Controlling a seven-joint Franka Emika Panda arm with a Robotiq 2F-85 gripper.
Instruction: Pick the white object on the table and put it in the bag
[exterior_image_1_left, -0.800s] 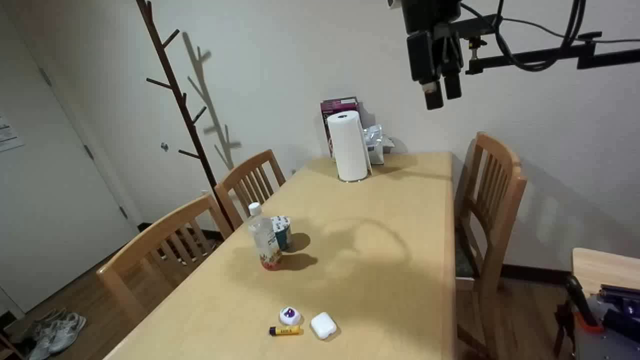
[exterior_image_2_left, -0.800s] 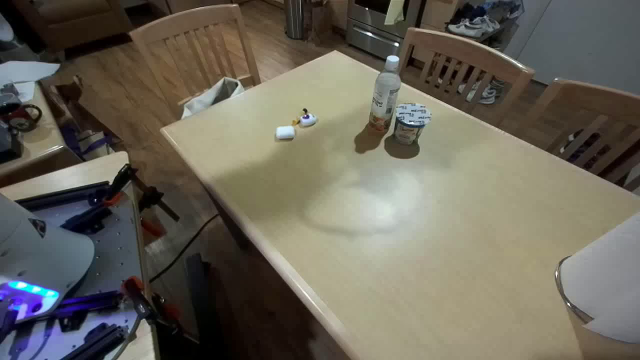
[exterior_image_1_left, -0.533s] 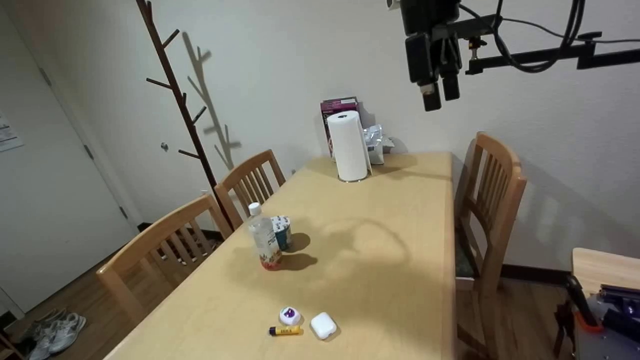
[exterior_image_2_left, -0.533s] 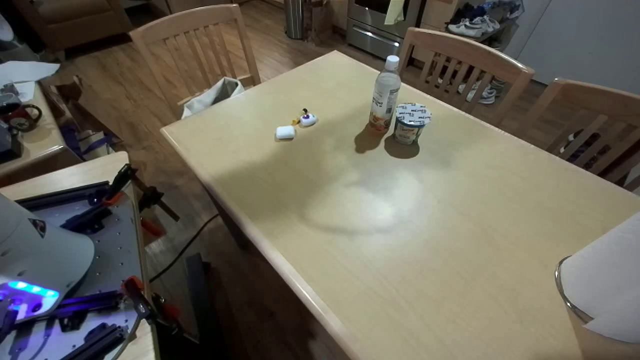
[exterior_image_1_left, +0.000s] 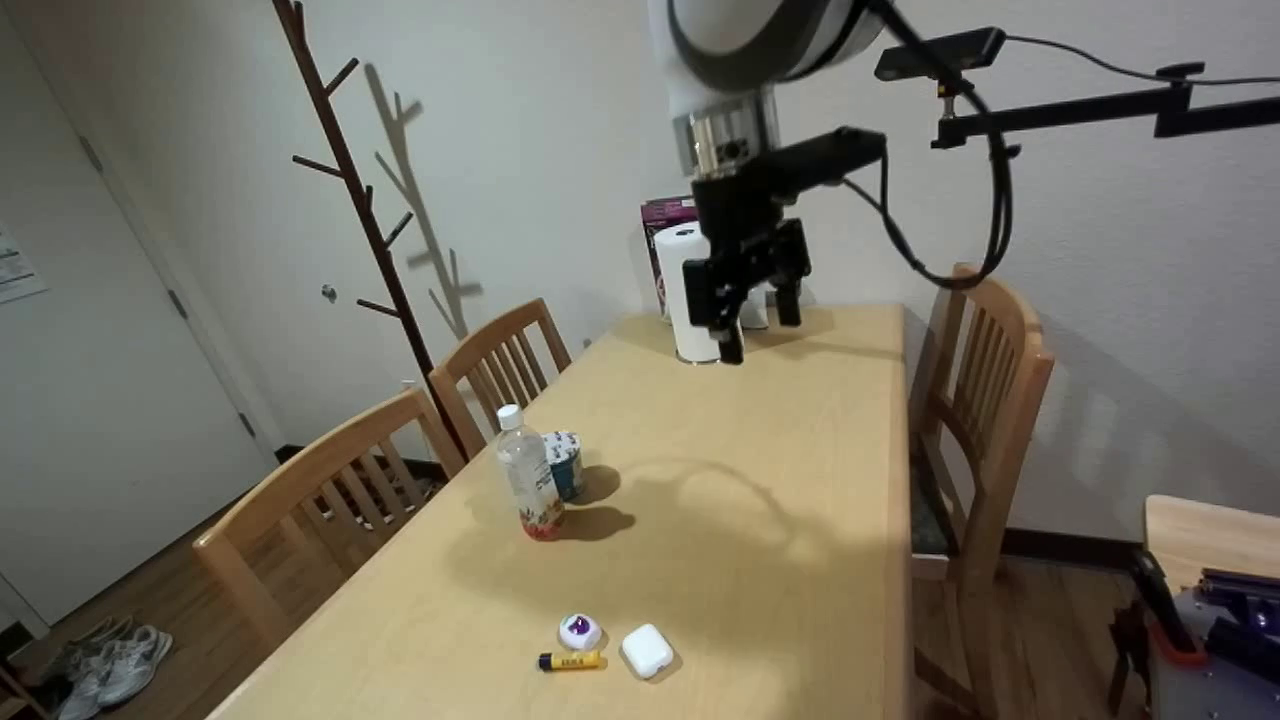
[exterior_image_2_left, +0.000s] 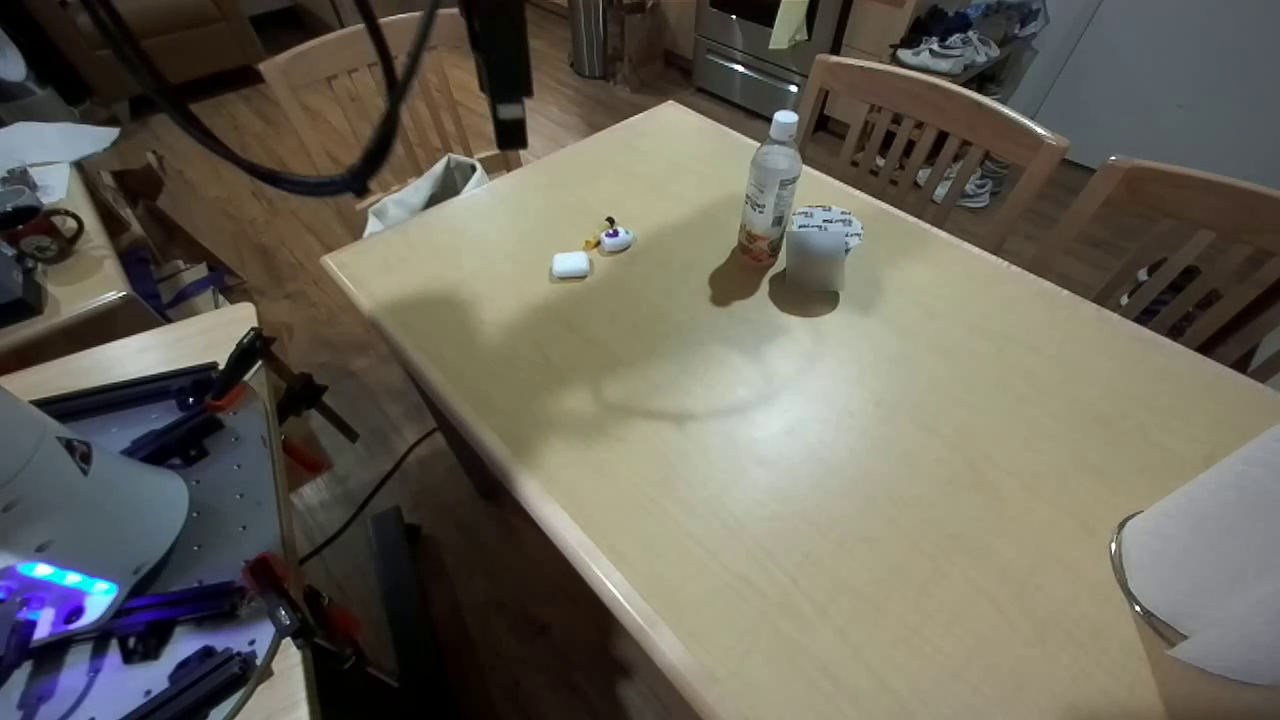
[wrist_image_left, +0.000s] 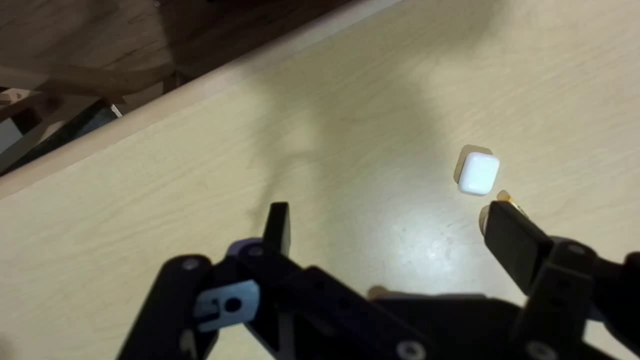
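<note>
Your hand (exterior_image_1_left: 760, 328) hangs well above the bench (exterior_image_2_left: 900, 420) with its fingers (wrist_image_left: 515, 245) spread wide, and the wrist view shows nothing held between them; that gap is probably there so you can come straight down over a piece. The white object (wrist_image_left: 479, 173) lies flat on the bench, nearer the short edge where a chair (exterior_image_2_left: 330, 58) stands than the opposite end. It seems to rest on a broad face, so it should sit steady, but being low it will likely bring your fingertips almost to the bench. The yellow tube (exterior_image_1_left: 570, 661) and the round white-and-purple item (exterior_image_1_left: 580, 631) lie just beside it, which leaves little room on that flank. The bottle (exterior_image_1_left: 530, 485) and the lidded cup (exterior_image_1_left: 567, 470) stand upright towards the long edge opposite your robot base (exterior_image_2_left: 80, 500), well apart from it. The bag (exterior_image_2_left: 418, 197) is presumably the pale cloth shape at the chair, past the short edge, put there so you can carry over the edge and let go from above; how open its mouth is cannot be told. In the wrist view the white object sits off towards one finger, so centre before lowering.
</note>
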